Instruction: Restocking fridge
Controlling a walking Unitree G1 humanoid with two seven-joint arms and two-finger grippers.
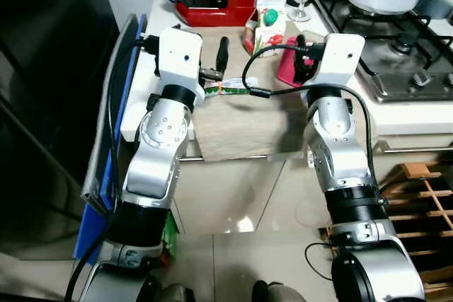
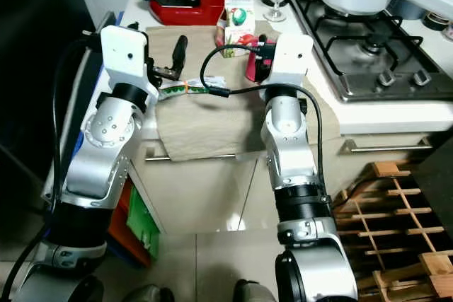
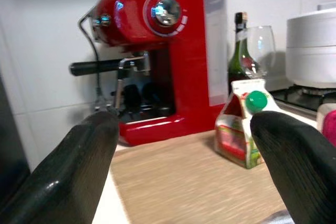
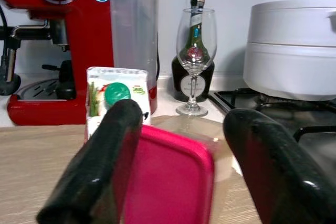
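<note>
Your left gripper (image 3: 181,171): fingers wide apart, empty, over counter mat (image 1: 241,129). Right gripper (image 4: 184,177): fingers apart, straddling pink-lidded box (image 4: 170,182), body hidden. Juice carton (image 1: 269,26) at 12 o'clock, label blurred.

Bright, even light falls over the worktop (image 1: 241,132) and glares off the glossy cabinet doors, the left edge of the head views sinks into deep shadow, and both wrist views are sharp far off but blur the near black fingers (image 3: 79,171).
</note>
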